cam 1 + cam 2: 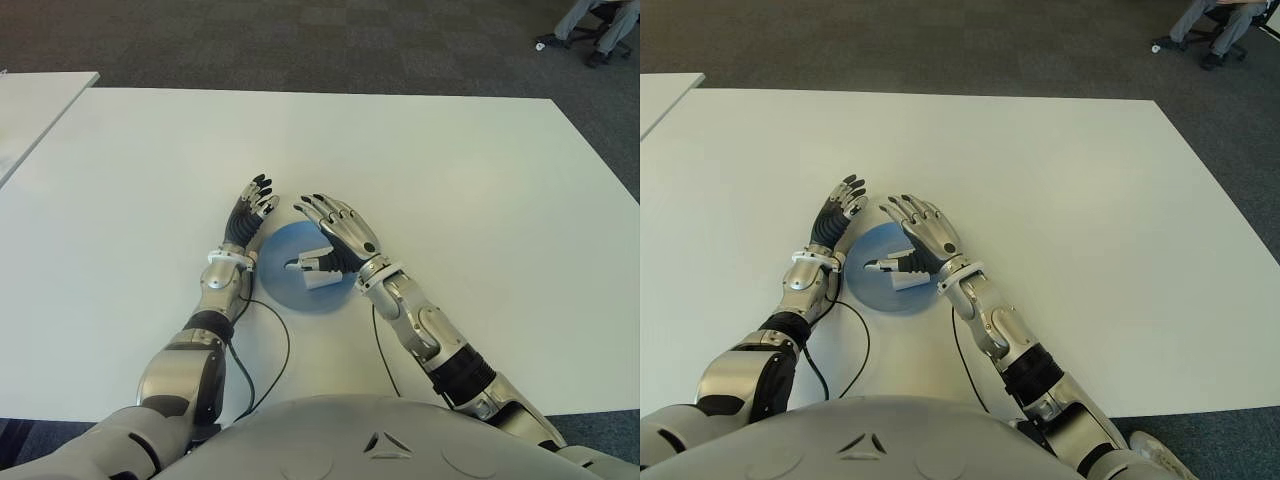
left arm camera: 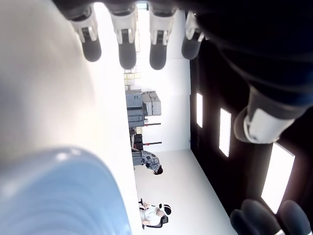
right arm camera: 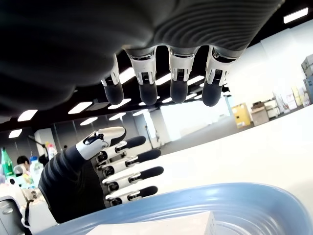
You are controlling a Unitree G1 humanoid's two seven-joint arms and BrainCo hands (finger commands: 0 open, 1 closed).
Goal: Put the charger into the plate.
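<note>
A big white bench (image 1: 420,180) sits in front of the robot. Near its front edge, close to the robot, lies a round blue plate (image 1: 290,262). A small white charger (image 1: 322,278) lies inside the plate, on the side nearer the right hand. The right hand (image 1: 340,235) hovers over the plate with its palm down. Its fingers (image 3: 179,83) are stretched out and a little spread, and they hold nothing. Its thumb points in over the plate, just beside the charger, but I cannot tell if it touches it. In the right wrist view the white corner of the charger shows low in the blue dish, under the open fingers. The left hand (image 1: 248,218) is just beside the plate on its left side, standing on its edge with straight fingers (image 2: 126,36) pointing away from the robot. It holds nothing too. A thin black cable (image 1: 262,370) runs in a loop across the bench near the left arm. Far off at the back right, on the dark carpet (image 1: 300,45), a person's legs (image 1: 598,22) show by a chair.
</note>
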